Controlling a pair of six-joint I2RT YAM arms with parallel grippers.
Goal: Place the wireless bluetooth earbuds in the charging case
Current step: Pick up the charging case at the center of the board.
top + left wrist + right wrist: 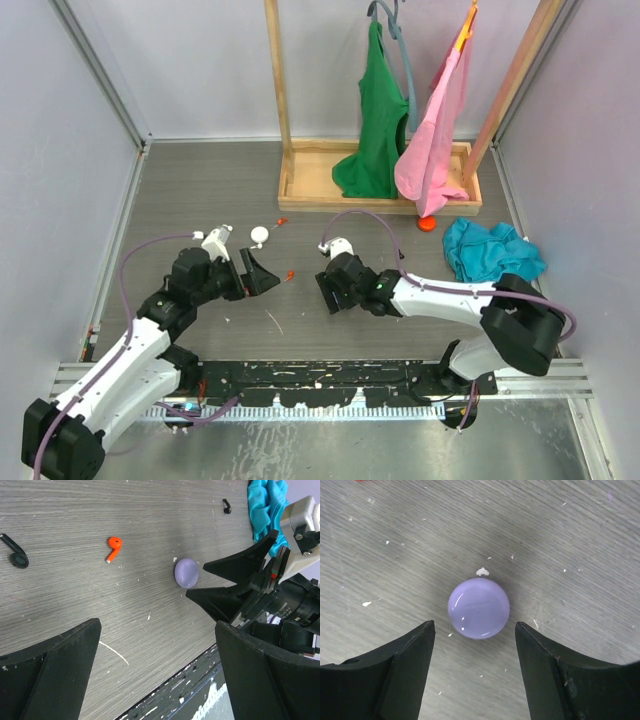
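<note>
A red earbud point(114, 548) lies on the grey table, also seen in the top view point(290, 274) just right of my left gripper point(258, 272). A second red earbud point(281, 221) lies further back. Two black earbuds point(15, 555) point(226, 506) lie apart on the table. A round glossy lilac pod point(478, 608) sits closed on the table, just beyond the tips of my right gripper point(475, 630), which is open and hovers low over it. The pod also shows in the left wrist view point(186, 573). My left gripper point(155, 670) is open and empty.
A small white round piece point(260, 236) lies behind the left gripper. An orange disc point(427, 223) and a teal cloth point(490, 250) lie at the right. A wooden rack point(300, 180) with a green and a pink garment stands at the back.
</note>
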